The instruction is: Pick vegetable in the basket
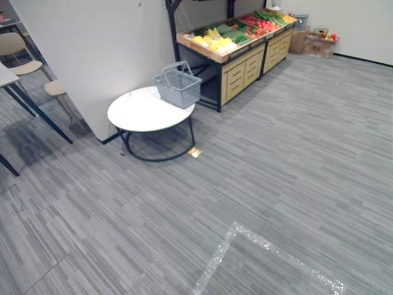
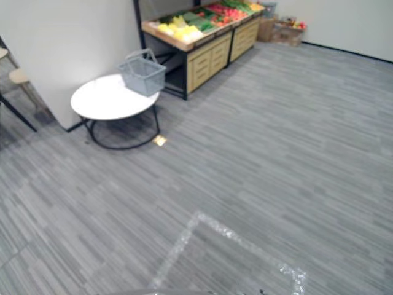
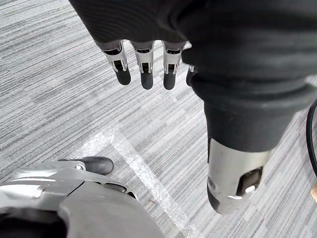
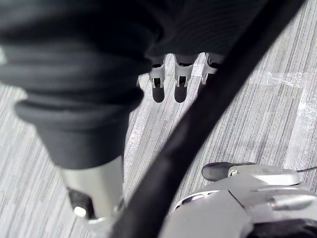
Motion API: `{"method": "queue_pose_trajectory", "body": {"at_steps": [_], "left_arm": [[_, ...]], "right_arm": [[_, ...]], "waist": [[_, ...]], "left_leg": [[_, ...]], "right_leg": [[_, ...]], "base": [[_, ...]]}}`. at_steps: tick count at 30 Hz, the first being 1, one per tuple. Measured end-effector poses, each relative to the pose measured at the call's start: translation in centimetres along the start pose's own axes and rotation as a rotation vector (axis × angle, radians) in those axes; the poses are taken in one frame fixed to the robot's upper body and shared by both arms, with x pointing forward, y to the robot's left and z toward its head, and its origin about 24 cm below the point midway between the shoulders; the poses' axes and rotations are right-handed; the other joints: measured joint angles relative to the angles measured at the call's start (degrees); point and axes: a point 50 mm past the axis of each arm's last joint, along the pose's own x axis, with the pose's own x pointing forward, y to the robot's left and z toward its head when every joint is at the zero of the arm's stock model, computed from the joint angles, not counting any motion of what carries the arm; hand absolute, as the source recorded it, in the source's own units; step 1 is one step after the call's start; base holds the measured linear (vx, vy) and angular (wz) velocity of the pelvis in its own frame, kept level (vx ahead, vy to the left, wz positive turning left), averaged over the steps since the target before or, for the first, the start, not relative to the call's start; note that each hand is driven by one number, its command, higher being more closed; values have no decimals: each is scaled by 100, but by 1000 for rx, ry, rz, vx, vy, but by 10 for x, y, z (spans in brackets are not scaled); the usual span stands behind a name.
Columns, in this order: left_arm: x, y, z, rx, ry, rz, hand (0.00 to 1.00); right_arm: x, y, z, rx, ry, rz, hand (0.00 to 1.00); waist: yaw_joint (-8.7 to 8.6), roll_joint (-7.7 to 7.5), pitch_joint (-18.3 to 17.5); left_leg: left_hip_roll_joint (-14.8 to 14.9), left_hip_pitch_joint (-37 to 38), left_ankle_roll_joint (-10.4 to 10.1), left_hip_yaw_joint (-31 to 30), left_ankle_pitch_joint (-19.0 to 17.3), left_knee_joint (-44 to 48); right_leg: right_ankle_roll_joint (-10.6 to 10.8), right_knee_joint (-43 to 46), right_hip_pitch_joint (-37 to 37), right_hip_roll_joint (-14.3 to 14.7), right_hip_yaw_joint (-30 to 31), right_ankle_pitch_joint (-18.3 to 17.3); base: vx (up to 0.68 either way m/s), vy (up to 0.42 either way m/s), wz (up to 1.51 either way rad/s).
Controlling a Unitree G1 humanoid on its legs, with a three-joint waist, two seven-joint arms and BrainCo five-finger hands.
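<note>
Sitting on the round table (image 1: pixel 138 115) is the grey wire basket (image 1: pixel 178 87), vegetable stand (image 1: pixel 243 66) just behind the table. My left hand (image 3: pixel 144 63) and right hand (image 4: pixel 179 85) hang loose, empty.

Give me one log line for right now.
phase: far from stand | basket: on round white table | vegetables: on wooden stand | left hand: open, empty | right hand: open, empty
</note>
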Motion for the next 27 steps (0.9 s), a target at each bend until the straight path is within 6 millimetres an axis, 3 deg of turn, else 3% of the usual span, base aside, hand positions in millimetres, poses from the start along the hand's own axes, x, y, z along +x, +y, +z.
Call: {"method": "queue_pose_trajectory", "body": {"at_steps": [18,21,24,26,27], "left_arm": [[2,-4,10,34,-32,-21,0],[3,-7,17,30,-51,-24,0],[5,-3,27,-16,-78,-11,0],[5,3,29,-51,-88,8,0],[4,-2,25,-110,-79,8,0]], "right_arm": [[0,-1,-3,107,13,2,0],[1,0,4,126,-2,1,0],[2,5,7,156,-7,12,0],[2,6,7,154,-7,15,0],[2,2,9,141,-14,8,0]], "waist": [[-5,-6,125],[-15,34,247],[-5,-82,503],[-5,-117,584],[8,10,681]], "left_leg": [[6,-133,-41,-49,-27,4],[42,-277,-121,-23,-84,162],[259,-929,-398,139,-557,1715],[511,-1583,-405,137,-569,3327],[773,-1934,-238,58,-448,4347]], "right_leg": [[-3,-73,-63,8,-56,-4],[-73,244,-278,-8,-48,-161],[-193,966,-576,-97,-22,-700],[-266,1127,-518,-116,7,-834],[-295,1207,-370,-12,38,-936]], "base": [[-6,-13,2],[3,-21,-1],[-1,-72,2],[43,-108,-8],[103,-29,-21]]}}
